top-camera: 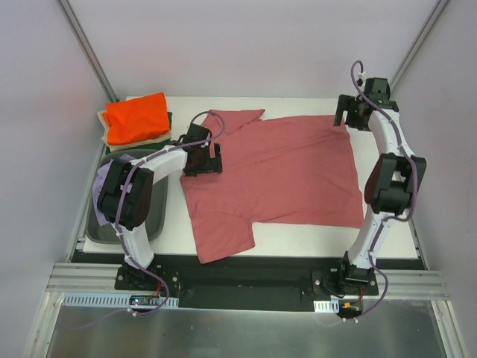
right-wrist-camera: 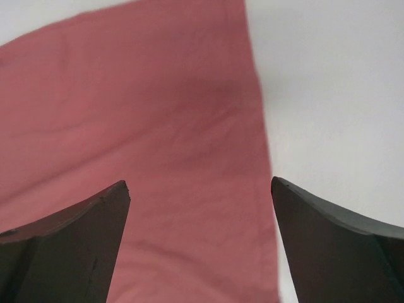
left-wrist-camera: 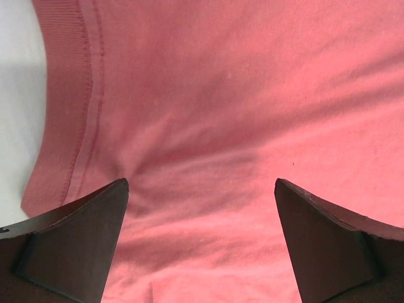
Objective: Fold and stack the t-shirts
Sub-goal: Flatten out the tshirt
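Note:
The dusty rose-red t-shirt [top-camera: 283,175] lies spread flat on the white table [top-camera: 298,242]. My left gripper [top-camera: 203,159] is open just above the shirt's neck end. In the left wrist view its open jaws [left-wrist-camera: 202,189] hang over slightly wrinkled cloth [left-wrist-camera: 240,101], with the ribbed collar [left-wrist-camera: 63,101] at the left. My right gripper [top-camera: 346,115] is open above the shirt's far right corner. In the right wrist view its jaws [right-wrist-camera: 201,189] straddle the shirt's straight edge [right-wrist-camera: 255,113], with the shirt [right-wrist-camera: 139,126] below. Neither gripper holds anything.
A folded bright orange shirt [top-camera: 136,118] lies on top of a beige one [top-camera: 109,139] and a dark green one [top-camera: 170,119] at the back left. A lavender shirt [top-camera: 100,177] lies in the grey bin [top-camera: 100,230] at the left, partly under my left arm.

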You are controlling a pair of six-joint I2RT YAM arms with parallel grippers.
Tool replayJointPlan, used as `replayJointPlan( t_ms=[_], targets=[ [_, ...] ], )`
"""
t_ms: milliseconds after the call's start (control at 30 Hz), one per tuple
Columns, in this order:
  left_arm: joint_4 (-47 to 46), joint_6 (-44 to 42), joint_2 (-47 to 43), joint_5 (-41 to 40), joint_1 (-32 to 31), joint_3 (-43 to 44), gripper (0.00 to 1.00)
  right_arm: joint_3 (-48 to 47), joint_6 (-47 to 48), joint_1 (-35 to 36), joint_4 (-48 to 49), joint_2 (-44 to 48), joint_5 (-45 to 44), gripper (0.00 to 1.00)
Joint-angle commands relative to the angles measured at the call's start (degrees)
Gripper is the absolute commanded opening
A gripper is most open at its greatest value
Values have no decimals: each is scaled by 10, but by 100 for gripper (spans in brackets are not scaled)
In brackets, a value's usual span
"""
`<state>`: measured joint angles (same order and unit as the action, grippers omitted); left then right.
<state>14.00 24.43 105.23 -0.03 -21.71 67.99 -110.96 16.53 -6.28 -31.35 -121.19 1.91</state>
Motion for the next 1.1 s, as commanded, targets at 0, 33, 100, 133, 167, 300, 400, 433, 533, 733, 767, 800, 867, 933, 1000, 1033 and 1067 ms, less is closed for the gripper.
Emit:
replayJointPlan(
  t_ms=[0,33,100,133,167,300,400,433,533,733,767,800,867,933,1000,1033,1067],
  targets=[
    [26,-3,-71,-12,-3,-2,99,163,-164,13,14,162,36,96],
    [24,-3,-80,-8,-3,-2,99,209,-180,17,18,189,22,96],
    [20,-3,-79,-8,-3,5,99,263,-196,22,-4,225,17,96],
    [16,-12,-70,-3,-3,13,99,282,-211,22,-21,234,12,96],
    [13,-18,-57,-1,-3,27,99,297,-222,22,-31,241,8,96],
    [13,-24,11,24,0,93,99,339,-225,22,-40,233,30,96],
    [20,-31,71,28,4,153,99,333,-211,17,-35,190,26,96],
    [24,-32,89,33,6,176,99,318,-208,16,-46,167,26,96],
    [27,-41,142,37,22,232,99,272,-187,12,-81,112,22,96],
    [62,-34,233,69,53,330,99,203,-183,-10,-101,27,16,96],
    [71,-31,243,68,55,351,99,191,-185,-14,-106,13,13,96],
    [77,-30,252,68,58,362,99,181,-186,-17,-111,3,6,96],
    [81,-24,264,71,63,378,99,161,-181,-22,-122,-16,-4,96],
    [81,-24,276,85,68,391,99,141,-174,-24,-123,-25,-9,96],
    [81,-23,282,107,70,397,99,120,-170,-29,-134,-40,-6,96],
    [81,-24,284,108,70,403,99,109,-170,-32,-136,-48,-3,96],
    [81,-26,289,104,70,408,99,98,-170,-34,-139,-55,-1,96]
  ],
)
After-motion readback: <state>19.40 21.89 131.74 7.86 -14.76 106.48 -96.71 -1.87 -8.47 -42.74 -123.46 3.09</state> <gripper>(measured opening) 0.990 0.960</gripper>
